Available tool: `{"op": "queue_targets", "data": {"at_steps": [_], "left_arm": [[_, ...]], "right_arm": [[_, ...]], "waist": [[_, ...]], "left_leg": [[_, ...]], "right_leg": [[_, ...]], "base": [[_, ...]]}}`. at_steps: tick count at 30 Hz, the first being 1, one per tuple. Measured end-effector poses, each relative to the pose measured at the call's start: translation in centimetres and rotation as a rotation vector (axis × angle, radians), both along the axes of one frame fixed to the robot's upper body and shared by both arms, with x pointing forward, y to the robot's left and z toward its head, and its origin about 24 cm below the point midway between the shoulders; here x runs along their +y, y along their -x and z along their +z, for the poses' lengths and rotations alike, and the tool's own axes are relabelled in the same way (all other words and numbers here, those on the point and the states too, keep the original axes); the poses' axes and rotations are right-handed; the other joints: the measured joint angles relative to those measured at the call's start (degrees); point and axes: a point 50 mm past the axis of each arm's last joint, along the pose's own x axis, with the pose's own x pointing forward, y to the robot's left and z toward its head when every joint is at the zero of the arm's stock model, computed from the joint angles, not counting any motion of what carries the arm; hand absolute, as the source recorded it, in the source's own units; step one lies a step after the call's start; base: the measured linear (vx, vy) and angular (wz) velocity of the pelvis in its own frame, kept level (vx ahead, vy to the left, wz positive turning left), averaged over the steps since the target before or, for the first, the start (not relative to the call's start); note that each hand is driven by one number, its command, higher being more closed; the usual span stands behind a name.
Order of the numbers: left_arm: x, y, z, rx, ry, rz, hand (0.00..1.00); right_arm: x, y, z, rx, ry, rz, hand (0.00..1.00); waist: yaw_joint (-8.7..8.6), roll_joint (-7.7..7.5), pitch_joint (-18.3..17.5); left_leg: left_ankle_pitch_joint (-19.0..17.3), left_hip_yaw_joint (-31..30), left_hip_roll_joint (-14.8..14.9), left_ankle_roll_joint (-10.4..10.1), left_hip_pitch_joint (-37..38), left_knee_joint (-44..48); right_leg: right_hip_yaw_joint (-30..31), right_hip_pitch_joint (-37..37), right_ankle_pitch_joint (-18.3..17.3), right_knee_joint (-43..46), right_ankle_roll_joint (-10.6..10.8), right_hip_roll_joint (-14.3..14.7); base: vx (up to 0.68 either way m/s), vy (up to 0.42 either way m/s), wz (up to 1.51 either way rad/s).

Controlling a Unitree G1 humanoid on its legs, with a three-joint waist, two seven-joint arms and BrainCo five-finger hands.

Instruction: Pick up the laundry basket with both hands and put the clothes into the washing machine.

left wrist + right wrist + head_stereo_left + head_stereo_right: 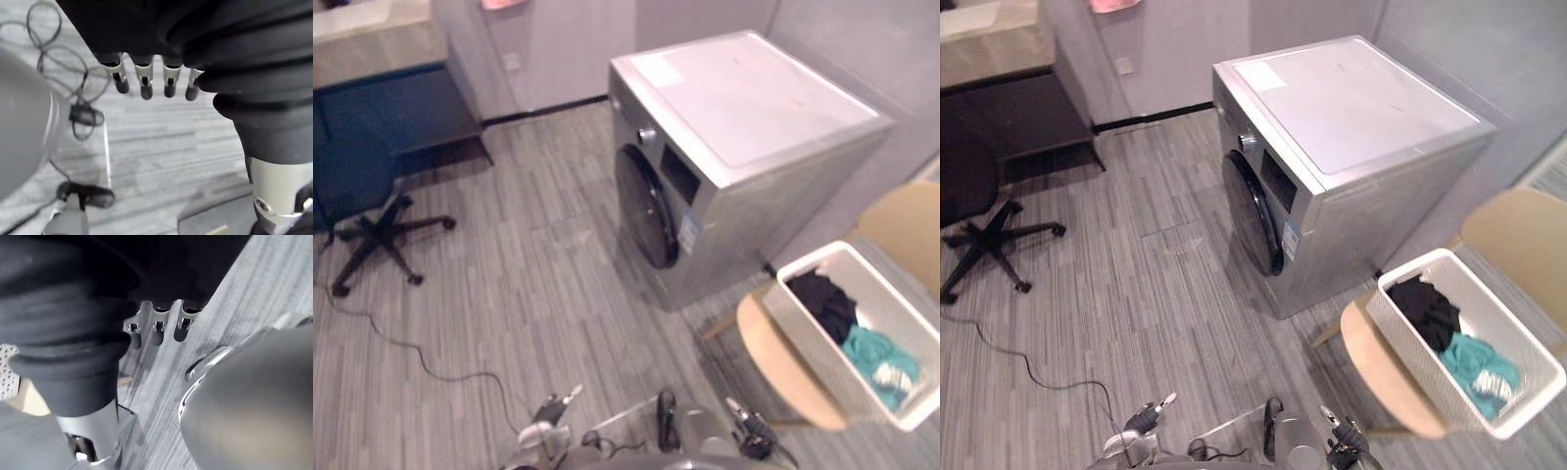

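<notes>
Laundry basket (886, 294), white, sits on a tan chair (783, 372) at the robot's right in the left eye view. It holds a black garment (824, 299) and a teal garment (876, 357). The washing machine (744, 108) stands just beyond it, and its round door (646, 208) looks shut. At that view's bottom edge are the left robot hand (548, 413) and the right robot hand (749, 431), both well apart from the basket. The right eye view gives the same layout, with an office chair base (989, 245) off to the left. In the left wrist view the left robot hand's fingers (145, 83) are straight, relaxed and empty above the grey floor (161, 142). In the right wrist view the right robot hand's fingers (157, 330) are likewise loose and hold nothing. The task looks barely begun, with the approach to the basket as the step in hand. Next the robot likely has to turn right, bring a robot hand to each side of the laundry basket and grip evenly so it lifts level. The door will probably need opening before loading.
</notes>
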Motion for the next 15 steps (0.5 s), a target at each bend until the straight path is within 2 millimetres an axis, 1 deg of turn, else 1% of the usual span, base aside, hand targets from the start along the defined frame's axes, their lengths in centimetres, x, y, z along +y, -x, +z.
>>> {"op": "queue_targets", "data": {"at_steps": [1, 2, 3, 4, 5, 6, 7, 8, 9, 10, 11, 12, 13, 14, 15], "left_arm": [[-0.6, -0.4, 0.1, -0.008, 0.008, -0.019, 0.00], [-1.6, -0.8, 0.2, -0.019, 0.029, -0.032, 0.00], [-2.4, -1.4, 0.4, -0.036, 0.046, -0.039, 0.00], [-3.2, -1.4, 0.4, -0.039, 0.065, -0.045, 0.00], [-3.3, -1.5, 0.4, -0.042, 0.066, -0.057, 0.00], [-3.2, -1.9, 0.6, -0.061, 0.060, -0.056, 0.00], [-3.2, -2.1, 0.8, -0.075, 0.058, -0.059, 0.00], [-3.0, -1.9, 0.8, -0.079, 0.055, -0.054, 0.00], [-3.1, -1.6, 0.8, -0.082, 0.057, -0.048, 0.00], [-3.1, -1.4, 0.7, -0.081, 0.058, -0.046, 0.00], [-3.0, -0.7, 0.5, -0.063, 0.059, -0.034, 0.00], [-2.9, -0.2, 0.3, -0.052, 0.060, -0.030, 0.00], [-2.8, 0.5, 0.1, -0.034, 0.060, -0.017, 0.00], [-2.6, 0.7, 0.0, -0.029, 0.062, 0.001, 0.00], [-2.1, 1.1, -0.1, -0.020, 0.060, 0.036, 0.00]], "right_arm": [[0.1, 0.1, 0.0, 0.000, -0.004, -0.013, 0.00], [0.2, 0.2, -0.1, 0.002, -0.006, -0.021, 0.00], [0.1, 0.3, -0.1, 0.005, -0.006, -0.025, 0.00], [0.0, 0.4, -0.1, 0.007, -0.006, -0.033, 0.00], [0.0, 0.3, -0.1, 0.007, -0.007, -0.035, 0.00], [0.0, 0.4, -0.1, 0.010, -0.008, -0.037, 0.00], [-0.1, 0.5, -0.1, 0.014, -0.009, -0.038, 0.00], [-0.2, 0.6, -0.2, 0.019, -0.008, -0.049, 0.00], [-0.6, 0.6, -0.1, 0.018, 0.002, -0.042, 0.00], [-0.8, 0.7, -0.1, 0.022, 0.008, -0.040, 0.00], [-1.0, 0.8, -0.1, 0.029, 0.011, -0.035, 0.00], [-1.1, 0.8, -0.1, 0.031, 0.017, -0.025, 0.00], [-1.6, 0.8, 0.0, 0.039, 0.033, -0.023, 0.00], [-1.7, 0.7, 0.0, 0.038, 0.035, -0.034, 0.00], [-1.8, 0.3, 0.1, 0.028, 0.034, -0.053, 0.00]], "waist": [[-0.12, -0.13, -0.04], [-0.35, -0.34, 0.08], [-0.21, -0.18, -0.02], [-0.16, 0.63, -0.50], [-0.23, 1.05, -0.81], [-0.22, 1.32, -1.23], [-0.05, 1.62, -1.16], [-0.08, 1.94, -1.31], [-0.06, 2.60, -1.99], [0.01, 3.02, -2.00], [0.04, 3.46, -1.99], [0.13, 3.92, -2.32], [0.46, 4.64, -2.89], [0.46, 4.68, -2.92], [0.62, 4.58, -2.96]], "left_leg": [[0.20, 1.31, 0.68, -0.27, 0.13, 0.36], [0.38, 2.09, 1.29, -0.61, 1.46, 0.01], [1.08, 2.96, 1.38, -1.78, 3.25, -1.22], [1.69, 4.11, 1.47, -2.73, 5.12, -2.43], [1.72, 4.73, 1.49, -2.77, 5.90, -2.95], [1.63, 6.87, 1.65, -2.89, 6.63, -2.92], [0.93, 7.48, 1.65, -3.88, 6.43, -0.82], [-1.03, 7.70, 2.15, -6.28, 3.94, 6.65], [-3.15, 7.32, 3.27, -10.36, -2.41, 20.96], [-2.97, 7.32, 3.90, -12.64, -5.53, 28.47], [-1.96, 8.15, 5.54, -14.61, -10.03, 40.87], [-1.94, 9.17, 6.32, -14.55, -11.46, 44.96], [-1.83, 13.19, 8.13, -14.29, -12.92, 49.46], [-2.00, 15.23, 9.09, -13.95, -12.59, 49.08], [-2.36, 18.67, 11.57, -13.02, -11.66, 44.98]], "right_leg": [[-1.13, 0.93, -0.30, -0.35, -0.27, 0.34], [-3.07, 3.08, -0.13, -1.41, -1.24, 0.97], [-3.58, 4.74, 0.06, -2.64, -1.55, 2.01], [-4.12, 6.12, 0.12, -3.85, -1.65, 3.37], [-4.15, 6.42, 0.05, -4.15, -1.75, 4.00], [-3.92, 7.46, -0.73, -5.49, -3.20, 4.67], [-3.74, 8.41, -1.36, -6.20, -4.04, 5.01], [-3.60, 10.02, -1.89, -7.13, -4.17, 5.12], [-3.71, 11.11, -2.07, -7.77, -3.99, 5.12], [-3.77, 11.81, -2.26, -7.75, -3.91, 5.12], [-3.75, 13.13, -2.43, -7.67, -3.91, 5.05], [-3.34, 13.93, -2.47, -7.66, -4.10, 4.95], [-2.51, 15.53, -2.67, -7.63, -4.41, 4.15], [-1.73, 16.12, -2.67, -7.73, -4.39, 3.77], [0.26, 16.49, -2.49, -7.76, -3.94, 2.59]], "base": [[0.25, -0.345, 0.81], [0.18, -0.194, 0.60], [0.21, -0.207, 0.50], [0.16, -0.143, 0.16], [0.17, -0.129, 0.10], [0.13, -0.088, 0.05], [0.12, -0.081, 0.09], [0.09, -0.059, 0.11], [0.07, -0.030, 0.06], [0.07, 0.003, -0.04], [0.05, 0.031, -0.14], [0.07, 0.105, -0.28], [0.07, 0.116, -0.31], [0.13, 0.185, -0.53], [0.10, 0.148, -0.51]]}}
